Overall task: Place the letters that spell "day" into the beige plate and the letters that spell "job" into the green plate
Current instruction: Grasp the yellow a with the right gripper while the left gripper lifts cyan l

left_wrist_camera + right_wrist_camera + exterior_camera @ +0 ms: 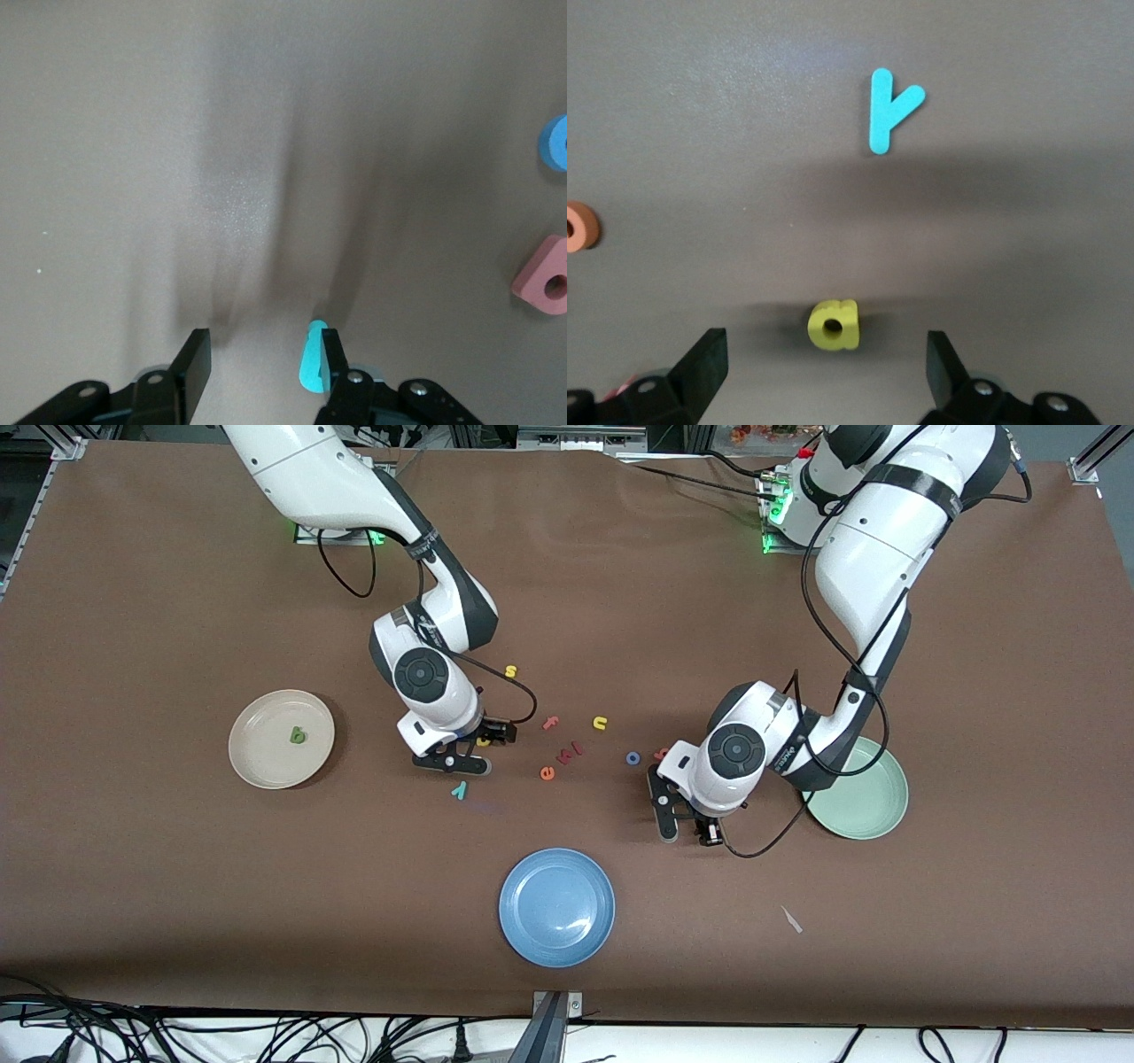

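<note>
In the front view, one letter of six is home: the green "d" (298,735) lies in the beige plate (252,766). The green plate (873,815) shows no letter on the part not hidden by the left arm. Three plates count in all, with the blue plate (556,906). Loose on the table are the teal "y" (459,789), blue "o" (633,758), salmon "b" (660,754), yellow "s" (510,671), yellow "u" (600,723), pink "f" (551,723) and orange "e" (547,772). The right gripper (478,746) hangs over the yellow "a" (484,740). The left gripper (687,833) is low over the teal "j" near the "b".

In the left wrist view, the left gripper (263,354) stands half open, with one teal "j" (313,354) against one finger, not yet clamped. The "o" and "b" lie nearby.

In the right wrist view, the right gripper (826,359) is spread wide and holds nothing. The "a" lies between its fingers, with the "y" apart.

Five letters are left, I judge.
</note>
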`<action>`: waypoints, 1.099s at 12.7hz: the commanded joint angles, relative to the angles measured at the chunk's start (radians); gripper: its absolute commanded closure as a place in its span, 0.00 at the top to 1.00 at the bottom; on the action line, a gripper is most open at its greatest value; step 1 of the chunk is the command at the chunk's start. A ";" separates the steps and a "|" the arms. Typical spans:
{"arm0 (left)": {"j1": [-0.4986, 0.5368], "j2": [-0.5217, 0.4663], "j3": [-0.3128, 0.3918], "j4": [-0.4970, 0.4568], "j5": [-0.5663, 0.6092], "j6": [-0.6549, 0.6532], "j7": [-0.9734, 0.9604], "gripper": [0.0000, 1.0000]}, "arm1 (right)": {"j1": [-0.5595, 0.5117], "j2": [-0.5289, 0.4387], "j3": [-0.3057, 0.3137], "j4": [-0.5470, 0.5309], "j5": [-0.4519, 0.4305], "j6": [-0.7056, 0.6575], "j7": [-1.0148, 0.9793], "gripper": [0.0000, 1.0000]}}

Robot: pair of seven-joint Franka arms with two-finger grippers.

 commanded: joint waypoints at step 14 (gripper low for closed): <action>0.014 -0.022 -0.018 -0.008 0.016 -0.044 0.051 0.00 | 0.018 0.055 -0.004 0.036 -0.006 0.004 -0.046 0.32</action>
